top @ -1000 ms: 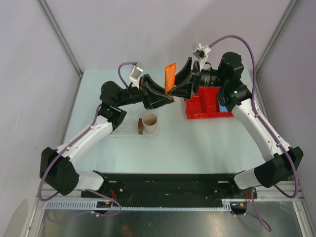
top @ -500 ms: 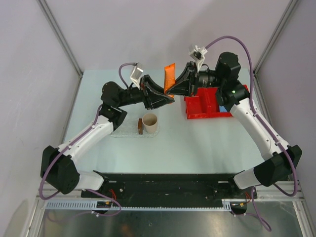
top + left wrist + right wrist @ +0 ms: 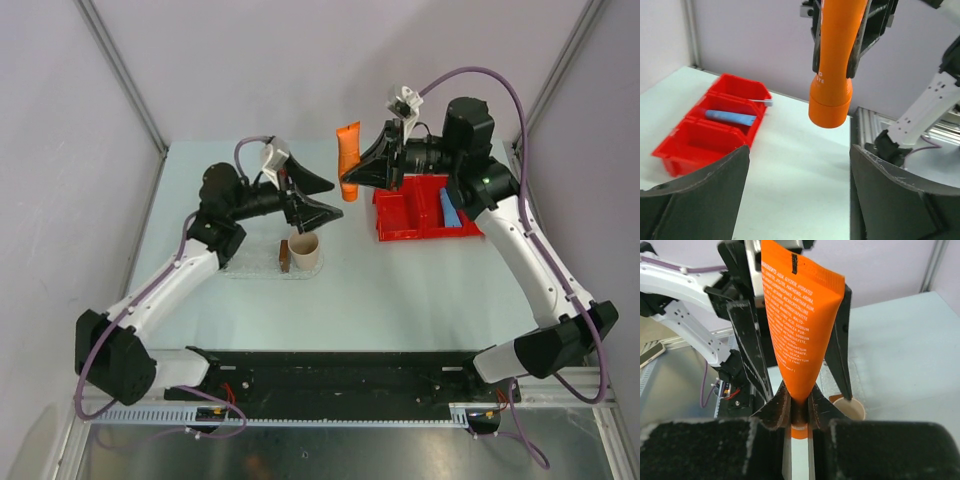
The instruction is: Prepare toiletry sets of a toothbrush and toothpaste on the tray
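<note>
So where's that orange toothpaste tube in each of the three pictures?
Top external: the orange toothpaste tube is upper middle, in the air just left of the red bin.
Left wrist: top centre, hanging cap down.
Right wrist: centre, its flat end pointing up.
Shared landmark: the right tool pinching the tube, which shows in all three views.

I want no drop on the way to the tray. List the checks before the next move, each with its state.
1. Right end effector shut on the orange toothpaste: ok.
2. Left end effector open, not touching it: ok.
3. Bare spot on the tray: ok, on its left part.
4. Cup upright: ok.
5. Blue toothpaste lying in the red bin: ok.
</note>
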Robot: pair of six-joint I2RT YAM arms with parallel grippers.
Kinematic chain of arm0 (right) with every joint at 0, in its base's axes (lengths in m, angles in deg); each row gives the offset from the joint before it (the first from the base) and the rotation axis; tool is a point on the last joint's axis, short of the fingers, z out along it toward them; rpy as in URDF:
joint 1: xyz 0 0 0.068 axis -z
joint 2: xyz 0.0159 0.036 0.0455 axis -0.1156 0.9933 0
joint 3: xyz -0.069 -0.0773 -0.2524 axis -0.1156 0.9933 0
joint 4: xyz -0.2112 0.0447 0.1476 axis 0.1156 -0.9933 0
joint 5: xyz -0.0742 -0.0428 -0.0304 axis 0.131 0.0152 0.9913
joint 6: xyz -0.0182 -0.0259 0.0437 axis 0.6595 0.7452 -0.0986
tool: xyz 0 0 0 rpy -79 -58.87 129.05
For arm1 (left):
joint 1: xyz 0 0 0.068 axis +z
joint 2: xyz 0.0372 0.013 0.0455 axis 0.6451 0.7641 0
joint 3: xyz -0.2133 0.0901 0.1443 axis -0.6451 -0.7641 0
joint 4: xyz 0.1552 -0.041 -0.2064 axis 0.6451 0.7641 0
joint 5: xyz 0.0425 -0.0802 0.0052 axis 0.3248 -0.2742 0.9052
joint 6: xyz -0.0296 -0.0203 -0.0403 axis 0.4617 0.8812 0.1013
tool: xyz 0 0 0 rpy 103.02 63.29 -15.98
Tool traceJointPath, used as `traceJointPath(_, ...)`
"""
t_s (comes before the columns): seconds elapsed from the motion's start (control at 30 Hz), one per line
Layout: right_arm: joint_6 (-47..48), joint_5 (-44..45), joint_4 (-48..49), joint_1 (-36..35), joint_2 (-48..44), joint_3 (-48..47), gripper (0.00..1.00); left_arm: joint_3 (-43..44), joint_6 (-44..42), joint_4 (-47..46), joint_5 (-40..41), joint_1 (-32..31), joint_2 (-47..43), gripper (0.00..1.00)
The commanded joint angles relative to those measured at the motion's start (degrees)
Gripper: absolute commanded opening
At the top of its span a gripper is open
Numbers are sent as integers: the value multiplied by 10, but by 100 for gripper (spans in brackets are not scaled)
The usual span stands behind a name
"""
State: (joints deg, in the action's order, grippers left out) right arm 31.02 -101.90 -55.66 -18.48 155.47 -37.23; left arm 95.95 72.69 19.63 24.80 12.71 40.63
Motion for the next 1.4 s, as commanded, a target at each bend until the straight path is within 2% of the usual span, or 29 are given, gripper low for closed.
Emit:
traceJointPath(0.0,67,37,-61,1,-25,-14,0,35,-114,94,23,33,-48,86)
traceJointPath(0.1,108,62,-98,-4,-27,-2,0,86,-168,177,33,35,-58,86)
traceJointPath(0.23,150,98,-125,-20,-35,16,0,145,-202,241,33,36,-63,88)
traceJointPath(0.47,202,155,-152,-56,-46,59,0,290,-269,434,47,36,-23,89)
traceJointPath(0.77,231,198,-152,-92,-51,81,0,292,-286,494,54,35,-16,89)
traceJointPath(1.03,245,226,-154,-113,-50,83,0,281,-267,500,43,23,-4,89)
traceJointPath(1.37,252,259,-151,-127,-54,88,0,276,-267,506,72,-15,16,80)
